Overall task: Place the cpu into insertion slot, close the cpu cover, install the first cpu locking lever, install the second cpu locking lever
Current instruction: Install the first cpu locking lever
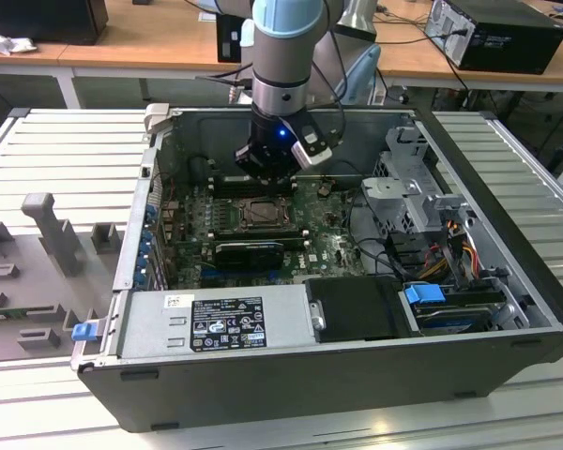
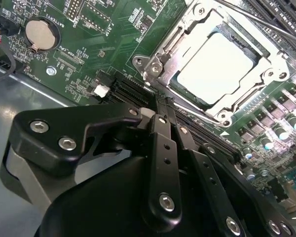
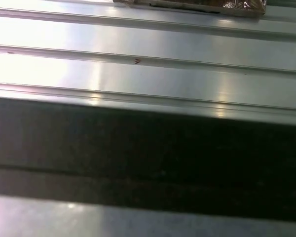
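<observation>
The cpu (image 2: 214, 64) lies flat in the insertion slot (image 1: 263, 214) on the green board. The silver cpu cover (image 2: 171, 39) rests down around it, framing its pale top. A thin metal lever (image 2: 266, 24) runs along the socket's far edge. My gripper (image 2: 158, 111) hangs just above the board beside the socket, its black fingers (image 2: 163, 143) pressed together with nothing between them. In the exterior view the gripper (image 1: 266, 173) sits over the board's rear, just behind the socket.
The open computer case (image 1: 507, 281) walls in the board. A long black card (image 1: 249, 251), the power supply (image 1: 220, 323) and a drive cage (image 1: 413, 187) crowd around the socket. A coin battery (image 2: 41, 33) and a black slot (image 2: 133, 89) lie near the fingers.
</observation>
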